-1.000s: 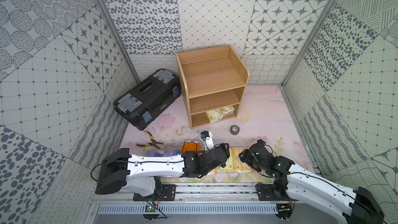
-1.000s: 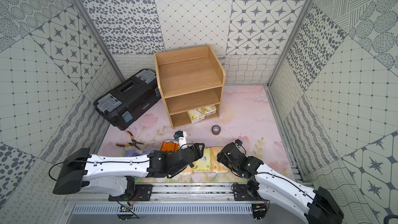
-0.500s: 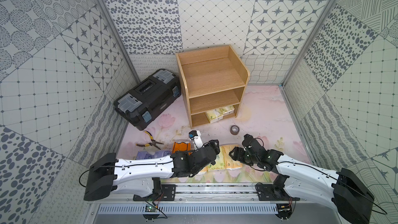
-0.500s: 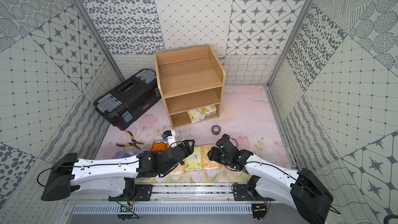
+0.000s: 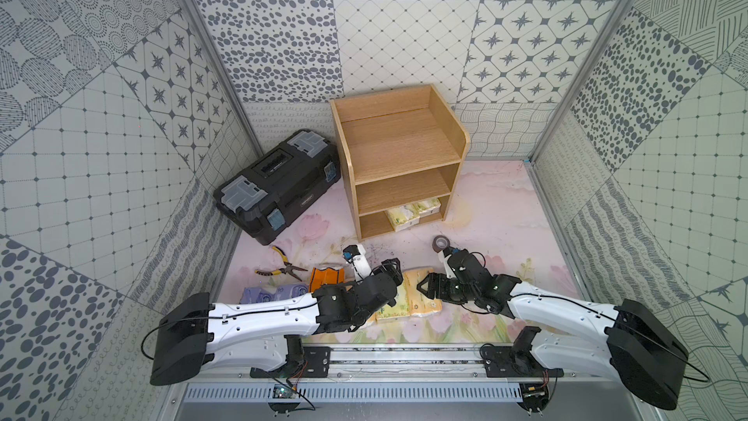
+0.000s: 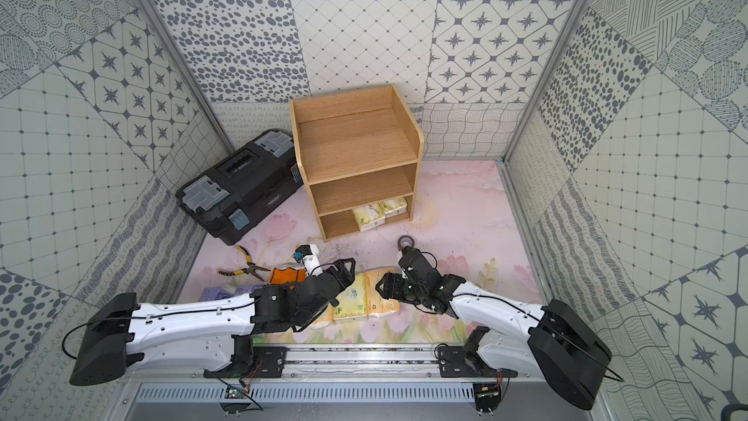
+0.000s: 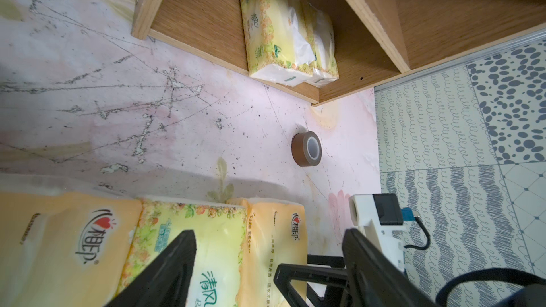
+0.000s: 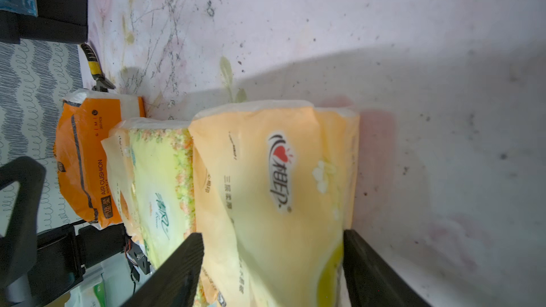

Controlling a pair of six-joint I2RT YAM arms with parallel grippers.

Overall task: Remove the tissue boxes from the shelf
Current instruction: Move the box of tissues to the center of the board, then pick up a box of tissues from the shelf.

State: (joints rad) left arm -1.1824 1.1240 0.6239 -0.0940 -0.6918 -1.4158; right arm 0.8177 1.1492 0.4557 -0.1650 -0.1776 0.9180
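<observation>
Moving level to the left, left gripper (image 7: 269, 231) and right gripper (image 8: 271, 233) both wide open, without dragging floor tissue packs (image 8: 280, 158) beneath; then ahead into shelf (image 7: 206, 10) for last two packs (image 7: 274, 31).

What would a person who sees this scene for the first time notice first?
The light wooden shelf at the back stands out, nearly bare, with only two tissue packs in its lowest tier. Near the front a row of yellow packs lies on the pink floor, and a black toolbox sits beside the shelf.

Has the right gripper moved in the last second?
Yes. In a top view the right gripper has come forward and to its left, closer to the tape roll, which stays put.
</observation>
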